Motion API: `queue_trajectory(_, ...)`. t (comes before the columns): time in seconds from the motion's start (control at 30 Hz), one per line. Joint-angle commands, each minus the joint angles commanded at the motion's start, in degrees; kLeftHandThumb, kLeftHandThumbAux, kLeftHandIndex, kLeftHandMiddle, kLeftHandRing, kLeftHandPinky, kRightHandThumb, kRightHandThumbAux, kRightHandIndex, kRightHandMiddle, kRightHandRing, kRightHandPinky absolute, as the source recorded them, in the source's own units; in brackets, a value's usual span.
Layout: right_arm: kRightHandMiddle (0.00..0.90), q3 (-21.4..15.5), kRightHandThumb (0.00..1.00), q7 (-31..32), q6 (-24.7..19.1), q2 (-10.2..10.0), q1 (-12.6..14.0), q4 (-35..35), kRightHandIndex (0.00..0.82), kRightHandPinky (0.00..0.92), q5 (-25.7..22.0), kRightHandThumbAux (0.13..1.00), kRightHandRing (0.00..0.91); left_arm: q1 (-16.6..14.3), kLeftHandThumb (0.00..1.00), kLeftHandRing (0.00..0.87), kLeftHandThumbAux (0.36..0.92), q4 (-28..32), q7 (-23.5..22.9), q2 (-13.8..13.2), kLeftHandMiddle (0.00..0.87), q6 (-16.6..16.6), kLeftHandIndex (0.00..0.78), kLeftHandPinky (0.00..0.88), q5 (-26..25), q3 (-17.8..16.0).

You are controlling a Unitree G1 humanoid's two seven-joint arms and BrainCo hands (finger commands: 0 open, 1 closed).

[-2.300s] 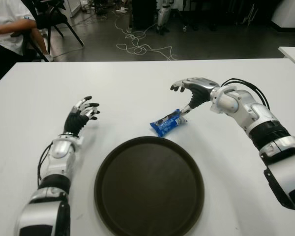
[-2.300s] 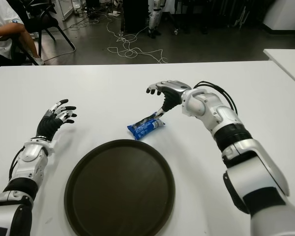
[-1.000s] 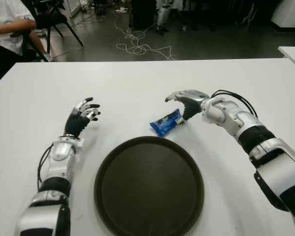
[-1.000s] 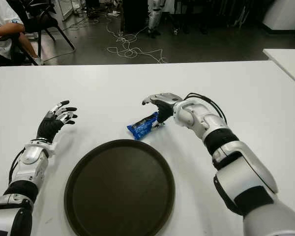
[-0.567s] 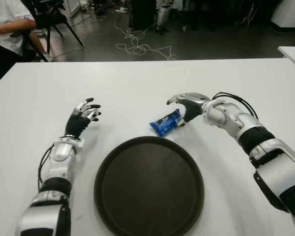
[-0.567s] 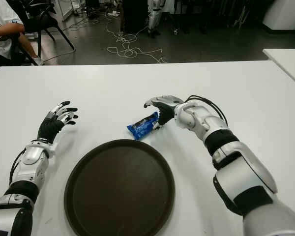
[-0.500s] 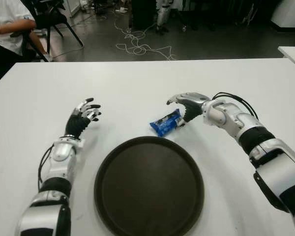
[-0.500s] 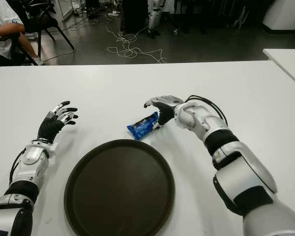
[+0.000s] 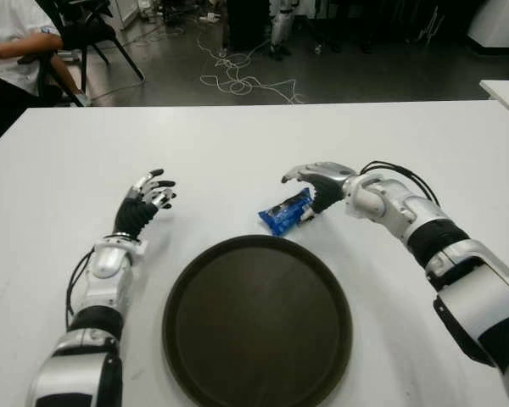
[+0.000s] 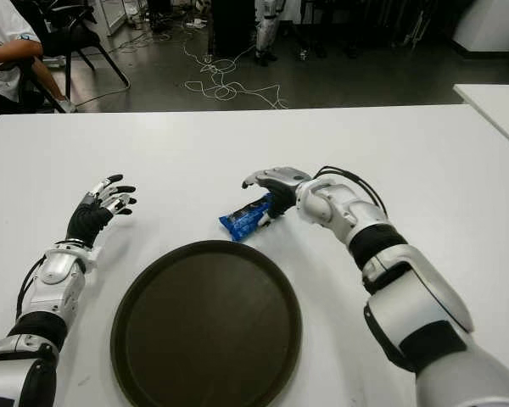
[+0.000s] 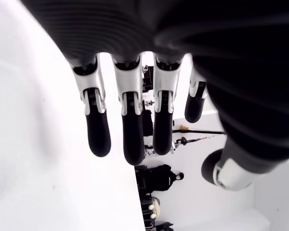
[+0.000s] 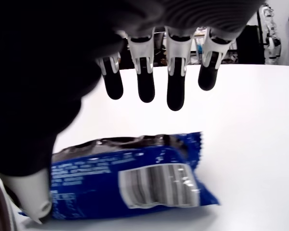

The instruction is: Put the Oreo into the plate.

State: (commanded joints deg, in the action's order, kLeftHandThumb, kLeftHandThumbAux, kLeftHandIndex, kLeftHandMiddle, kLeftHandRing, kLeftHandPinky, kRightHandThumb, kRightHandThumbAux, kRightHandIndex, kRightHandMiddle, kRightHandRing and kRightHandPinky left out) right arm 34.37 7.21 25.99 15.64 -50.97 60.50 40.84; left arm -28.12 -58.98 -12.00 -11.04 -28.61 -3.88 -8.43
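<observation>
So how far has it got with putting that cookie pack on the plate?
Early on. The right hand is at the blue Oreo pack, fingers open above it, not gripping. The pack lies on the table just beyond the empty dark plate. Grasping, lifting and placing remain. The left hand is idle.

I see a blue Oreo packet [image 9: 288,212] with white and dark print on my white table [image 9: 237,144]. The plate [image 9: 257,322] is plain dark brown; both hands [image 9: 142,202] [image 9: 316,183] are silver and black.
</observation>
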Motion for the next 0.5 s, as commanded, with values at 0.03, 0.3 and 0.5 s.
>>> queue_trajectory(0.03,0.177,0.2,0.000,0.0,0.1,-0.2,0.1,0.1,0.186,0.166,0.1,0.701,0.187,0.0,0.151,0.322,0.634,0.0,0.0,0.0,0.294,0.2,0.161,0.369,0.0,0.0)
queue_trajectory(0.3,0.161,1.0,0.000,-1.0,1.6,-0.9,0.5,0.6,0.166,0.154,0.2,0.711,0.179,-0.2,0.152,0.325,0.628,-0.3,0.1,0.1,0.288,0.7,0.156,0.374,-0.2,-0.1)
queue_trajectory(0.5,0.155,1.9,0.000,-2.3,2.7,-1.1,0.9,0.7,0.165,0.121,0.5,0.721,0.158,-0.4,0.172,0.338,0.626,-0.5,0.0,0.5,0.302,0.9,0.160,0.382,-0.8,-0.5)
